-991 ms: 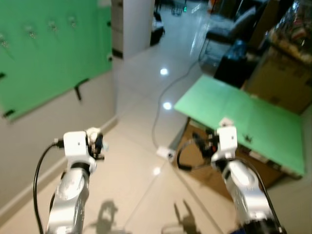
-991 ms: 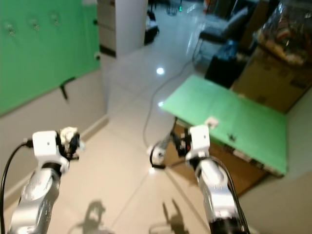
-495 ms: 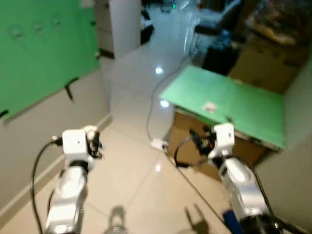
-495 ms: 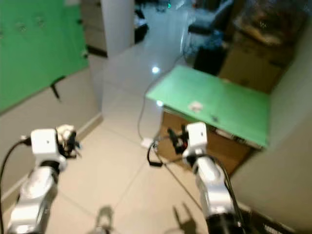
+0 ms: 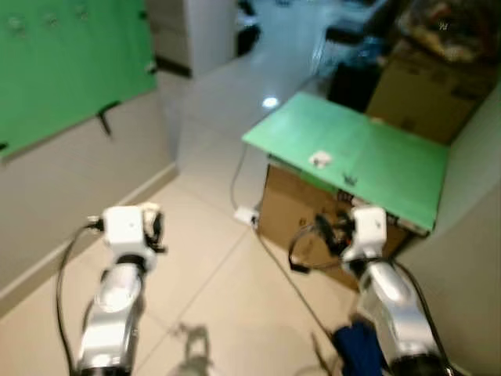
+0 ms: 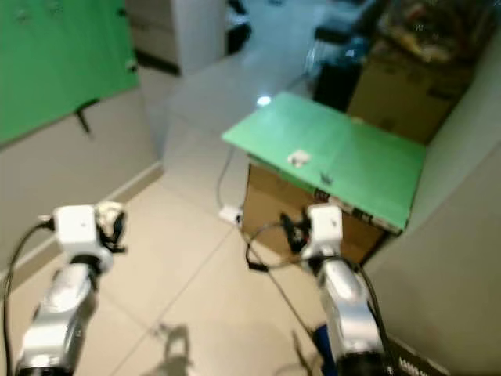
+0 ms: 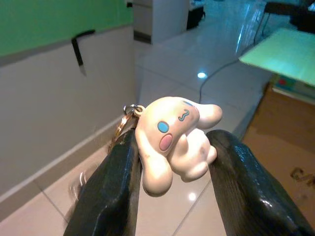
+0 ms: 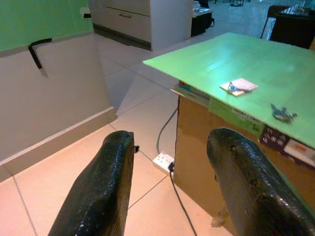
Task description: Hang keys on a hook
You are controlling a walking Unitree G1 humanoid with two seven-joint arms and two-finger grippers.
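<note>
A white smooth charm (image 7: 174, 140) with a brass key ring (image 7: 125, 120) sits between the two black fingers of my left gripper (image 7: 174, 147), which is shut on it. In the eye views that gripper (image 5: 150, 227) is held up over the tiled floor, near the left wall. A green board (image 5: 63, 70) with small hooks (image 5: 51, 17) covers that wall at the upper left. My right gripper (image 8: 170, 142) is open with nothing in it and points toward a green-topped box table (image 5: 391, 168). A small set of keys (image 8: 282, 114) and a white card (image 8: 238, 86) lie on that top.
The green top rests on a cardboard box (image 5: 293, 211). A white power strip (image 5: 245, 215) and its cable lie on the floor beside it. More cardboard boxes (image 5: 423, 94) stand behind. A pale wall (image 5: 477, 235) is close on the right. A blue object (image 5: 360, 348) lies near my right arm.
The whole picture has shifted: the camera moved, so the green table now lies closer and the green board sits further up-left. Both arms keep their pose, the charm still held.
</note>
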